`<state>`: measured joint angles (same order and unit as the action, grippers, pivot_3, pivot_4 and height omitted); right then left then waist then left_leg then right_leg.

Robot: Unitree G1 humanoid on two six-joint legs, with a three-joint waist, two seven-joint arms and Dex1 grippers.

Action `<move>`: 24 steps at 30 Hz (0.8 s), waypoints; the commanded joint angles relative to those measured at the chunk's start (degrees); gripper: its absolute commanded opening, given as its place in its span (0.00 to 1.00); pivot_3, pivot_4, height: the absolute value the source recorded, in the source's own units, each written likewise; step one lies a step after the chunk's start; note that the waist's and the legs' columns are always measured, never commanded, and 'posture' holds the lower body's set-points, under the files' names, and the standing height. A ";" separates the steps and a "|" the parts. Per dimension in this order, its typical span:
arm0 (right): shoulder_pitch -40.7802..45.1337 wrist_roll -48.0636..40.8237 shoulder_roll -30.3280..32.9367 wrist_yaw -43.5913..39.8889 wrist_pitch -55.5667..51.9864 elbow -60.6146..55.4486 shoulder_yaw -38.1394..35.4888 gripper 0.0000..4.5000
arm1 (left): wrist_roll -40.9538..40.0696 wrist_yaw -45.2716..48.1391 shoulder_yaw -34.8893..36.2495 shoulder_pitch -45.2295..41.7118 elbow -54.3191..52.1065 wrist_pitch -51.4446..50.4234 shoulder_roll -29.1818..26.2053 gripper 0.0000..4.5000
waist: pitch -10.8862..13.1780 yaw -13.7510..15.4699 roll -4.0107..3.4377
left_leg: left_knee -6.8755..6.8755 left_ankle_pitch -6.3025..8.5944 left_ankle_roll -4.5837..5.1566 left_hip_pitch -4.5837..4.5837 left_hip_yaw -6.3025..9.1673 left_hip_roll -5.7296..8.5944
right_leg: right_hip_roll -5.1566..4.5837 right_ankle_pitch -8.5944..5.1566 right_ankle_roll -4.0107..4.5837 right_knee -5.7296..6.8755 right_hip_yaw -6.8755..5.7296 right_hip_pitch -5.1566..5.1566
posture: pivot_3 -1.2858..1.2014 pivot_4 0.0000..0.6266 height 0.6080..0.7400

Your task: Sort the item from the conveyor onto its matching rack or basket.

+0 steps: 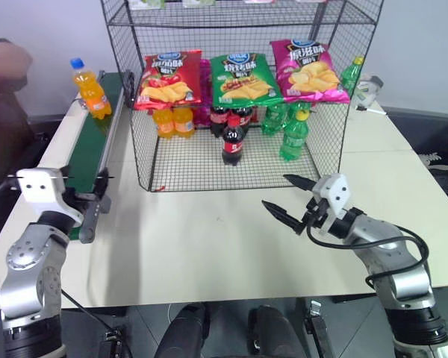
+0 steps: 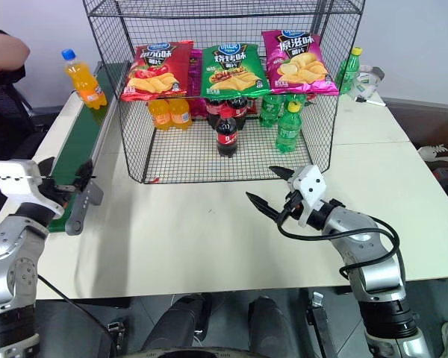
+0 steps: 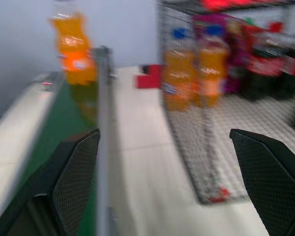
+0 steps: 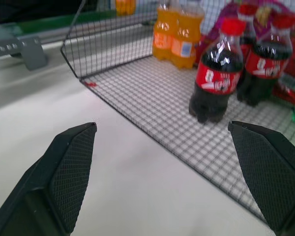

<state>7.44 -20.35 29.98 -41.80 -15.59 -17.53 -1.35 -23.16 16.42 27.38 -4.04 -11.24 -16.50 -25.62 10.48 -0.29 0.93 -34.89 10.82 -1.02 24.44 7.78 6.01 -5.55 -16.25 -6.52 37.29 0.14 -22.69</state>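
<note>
We are holding our left gripper (image 3: 162, 182) wide-jawed astride the near rail of the dark green conveyor belt (image 1: 89, 145), awaiting the small orange soda bottle with its blue cap (image 1: 90, 88) standing at its far end. Our right gripper (image 1: 291, 199) is hovering empty, jaws wide, before the black wire rack (image 1: 239, 160), likely ready to shelve.

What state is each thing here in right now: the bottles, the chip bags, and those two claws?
Orange soda bottle: upright on the conveyor, capped.
Rack: soda bottles upright on its lowest tier.
Chip bags: along the rack's front, sealed.
Left gripper: open, empty.
Right gripper: open, empty.
</note>
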 commanded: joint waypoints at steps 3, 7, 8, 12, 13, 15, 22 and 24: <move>2.12 0.34 -2.09 0.33 0.95 -1.10 2.48 1.00 | 1.10 -4.41 4.51 -0.98 3.34 4.69 0.92 0.98 | 0.00 -0.10 0.00 | -0.01 0.00 0.00 0.00 0.00 0.01 | 0.00 0.03 -0.06 -0.01 0.00 0.00 | 0.52 0.24 1.00; 2.86 0.77 -2.89 0.90 0.87 -1.19 3.31 1.00 | 1.19 -4.96 5.03 -1.45 5.14 6.48 0.92 0.98 | 0.00 0.17 0.00 | -0.05 0.00 0.00 0.00 0.00 0.01 | 0.00 0.03 -0.06 0.00 -0.02 -0.04 | 0.52 0.24 1.00; 3.04 0.84 -3.03 0.93 0.87 -1.17 3.45 1.00 | 1.50 -5.06 4.92 -1.61 5.67 6.89 0.69 0.98 | 0.00 0.41 0.00 | -0.07 0.00 0.00 0.00 0.01 0.01 | 0.00 0.03 -0.05 -0.01 -0.02 -0.07 | 0.52 0.24 1.00; 3.39 1.16 -3.35 0.88 0.96 -1.29 3.90 1.00 | 2.45 -5.58 4.63 -2.09 7.23 8.22 0.25 0.98 | 0.00 0.91 0.00 | -0.10 0.00 0.00 0.00 0.00 0.01 | 0.00 0.03 -0.05 -0.01 -0.02 -0.12 | 0.52 0.24 1.00; 3.35 1.21 -3.40 0.93 0.96 -1.44 3.99 1.00 | 2.34 -5.58 4.65 -2.06 7.40 8.50 0.28 0.98 | 0.00 0.95 0.00 | -0.10 0.00 0.00 0.00 0.00 0.01 | 0.00 0.03 -0.05 -0.01 -0.02 -0.12 | 0.52 0.24 1.00; 3.24 1.25 -3.40 1.00 0.97 -1.71 4.11 1.00 | 2.13 -5.68 4.68 -1.93 7.72 8.91 0.38 0.98 | 0.00 1.00 0.00 | -0.10 0.00 0.00 -0.01 0.00 0.01 | 0.00 0.03 -0.05 -0.01 -0.02 -0.13 | 0.52 0.24 1.00; 3.17 1.34 -3.18 1.10 0.74 -2.27 4.16 1.00 | 3.08 -6.32 4.47 -1.28 8.07 9.92 0.10 0.98 | 0.00 0.98 0.01 | -0.10 0.00 0.00 -0.01 0.00 0.01 | 0.00 0.03 -0.05 -0.01 -0.02 -0.13 | 0.52 0.24 1.00; 3.21 1.29 -3.16 1.17 0.59 -2.36 4.09 1.00 | 2.85 -5.97 4.45 -1.28 8.08 9.88 0.05 0.98 | -0.01 0.97 0.01 | -0.10 0.00 0.00 -0.01 0.00 0.01 | 0.00 0.04 -0.05 -0.01 -0.02 -0.14 | 0.52 0.24 1.00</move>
<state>9.91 -18.80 26.89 -40.80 -15.60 -17.56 3.12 -20.48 10.45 30.62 -5.27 -2.32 -8.00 -24.52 10.47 0.69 0.94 -34.99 10.82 -1.02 24.44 7.79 6.03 -5.56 -16.22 -6.57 37.28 0.12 -22.83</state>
